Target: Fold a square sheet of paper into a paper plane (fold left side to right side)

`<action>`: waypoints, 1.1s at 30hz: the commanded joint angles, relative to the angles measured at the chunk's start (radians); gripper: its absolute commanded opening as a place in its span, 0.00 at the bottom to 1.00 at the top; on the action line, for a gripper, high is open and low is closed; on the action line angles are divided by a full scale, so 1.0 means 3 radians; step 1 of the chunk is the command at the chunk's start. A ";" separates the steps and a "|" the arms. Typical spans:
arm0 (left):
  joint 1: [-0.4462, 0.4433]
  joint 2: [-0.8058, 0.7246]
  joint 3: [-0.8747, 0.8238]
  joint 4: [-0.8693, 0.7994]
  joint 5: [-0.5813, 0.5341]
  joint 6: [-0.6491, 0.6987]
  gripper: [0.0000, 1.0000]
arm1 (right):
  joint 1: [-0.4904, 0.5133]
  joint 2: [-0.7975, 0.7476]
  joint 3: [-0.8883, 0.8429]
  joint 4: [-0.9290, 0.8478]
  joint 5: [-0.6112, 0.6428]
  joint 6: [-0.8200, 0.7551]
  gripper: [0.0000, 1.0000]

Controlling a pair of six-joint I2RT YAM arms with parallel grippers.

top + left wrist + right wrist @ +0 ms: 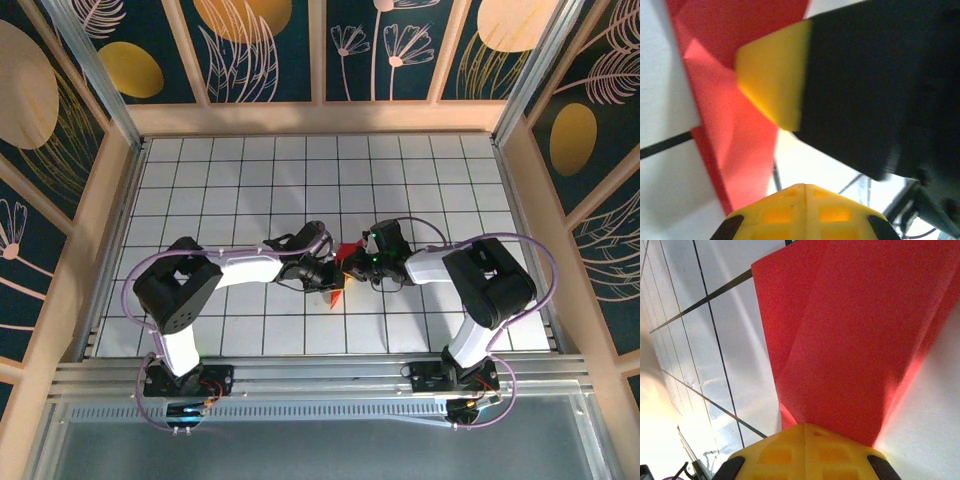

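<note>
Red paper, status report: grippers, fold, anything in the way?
Right gripper shut on the creased red paper. Left gripper shut at the paper's edge, grip unclear. Grippers nose to nose, crowding each other.

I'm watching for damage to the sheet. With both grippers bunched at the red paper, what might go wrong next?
1. The right gripper looks shut on the paper; a pull may tear it or add stray creases.
2. The left gripper sits close beside the right one, so the two might collide.
3. The paper looks partly raised off the table, so folds may shift.
</note>
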 commanded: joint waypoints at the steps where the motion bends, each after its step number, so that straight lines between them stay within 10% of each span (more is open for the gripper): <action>1: 0.0020 -0.0127 -0.0133 -0.0003 0.0202 -0.0221 0.02 | 0.0016 0.0063 -0.0124 -0.0421 0.0179 -0.0055 0.00; 33: 0.0010 -0.0030 -0.0435 0.0113 0.0395 -0.0209 0.00 | 0.0093 0.0183 -0.0058 -0.0518 0.0227 -0.0100 0.00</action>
